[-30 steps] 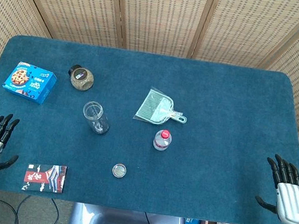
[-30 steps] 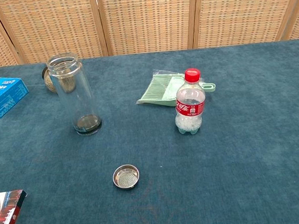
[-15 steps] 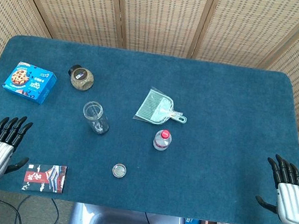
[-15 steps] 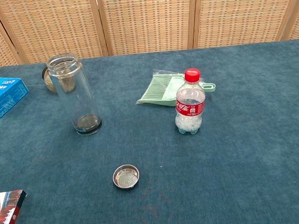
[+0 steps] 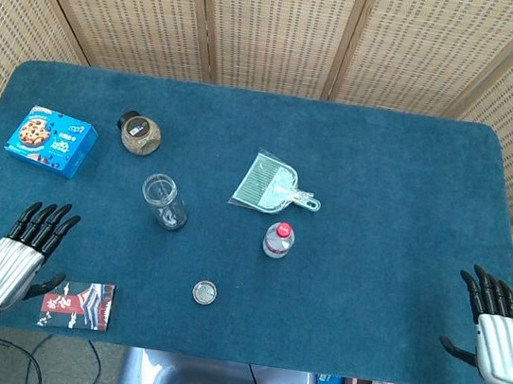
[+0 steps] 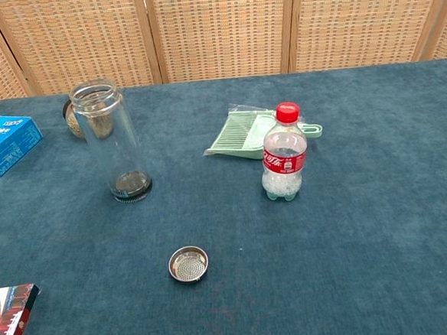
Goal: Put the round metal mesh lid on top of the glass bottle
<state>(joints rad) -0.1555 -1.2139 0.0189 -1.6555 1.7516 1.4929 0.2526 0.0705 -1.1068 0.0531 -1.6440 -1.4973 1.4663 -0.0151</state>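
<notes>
The mesh lid [image 6: 188,263] lies on the blue carpeted table [image 5: 402,174], near the upright glass bottle [image 6: 114,140]. A cola bottle [image 6: 283,154], green dustpan [image 5: 267,184] and cookie box [image 5: 51,140] surround them. Left hand [image 5: 24,250] and right hand [image 5: 496,326] are spread, empty.

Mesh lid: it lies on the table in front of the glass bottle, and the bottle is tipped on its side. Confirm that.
Not quite. The mesh lid does lie on the table in front of the glass bottle, but the chest view shows the bottle standing upright, mouth open at the top, not tipped on its side.
</notes>
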